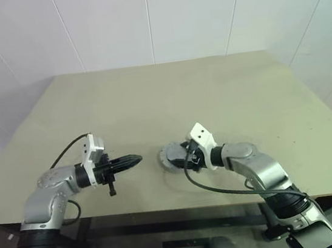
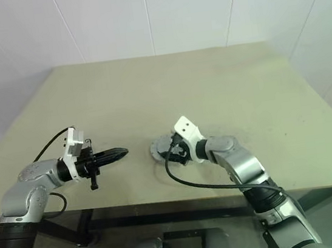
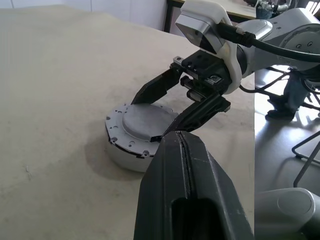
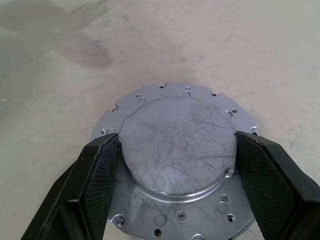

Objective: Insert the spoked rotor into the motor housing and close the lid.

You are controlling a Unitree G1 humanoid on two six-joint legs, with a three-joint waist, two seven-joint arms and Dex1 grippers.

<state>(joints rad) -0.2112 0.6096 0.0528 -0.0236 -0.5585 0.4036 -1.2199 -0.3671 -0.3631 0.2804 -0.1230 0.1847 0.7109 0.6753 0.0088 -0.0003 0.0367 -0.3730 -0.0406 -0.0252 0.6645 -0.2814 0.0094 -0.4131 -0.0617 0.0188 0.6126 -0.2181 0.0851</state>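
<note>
Left eye view shows the beige table (image 1: 223,92) with the two arms low over its near part. The left gripper (image 1: 135,160) has its fingers pressed together and holds nothing; it points across toward a round grey assembly, the motor housing (image 1: 169,158), which sits near the front edge, between the two arms. The right gripper (image 1: 185,157) reaches onto it.

Right eye view gives the same arrangement and adds nothing new.

Left wrist view shows what the head views do not: the lid (image 3: 144,121) lies flat on top of the housing, and the right gripper's jaws are spread on both sides of its raised centre.

Right wrist view looks straight down on the lid (image 4: 177,147). Both fingertips (image 4: 102,172) stand just beside the raised part; real contact cannot be told.

Judging from this, the rotor is probably already inside and the lid is on; perhaps only pressing or letting go is left.
</note>
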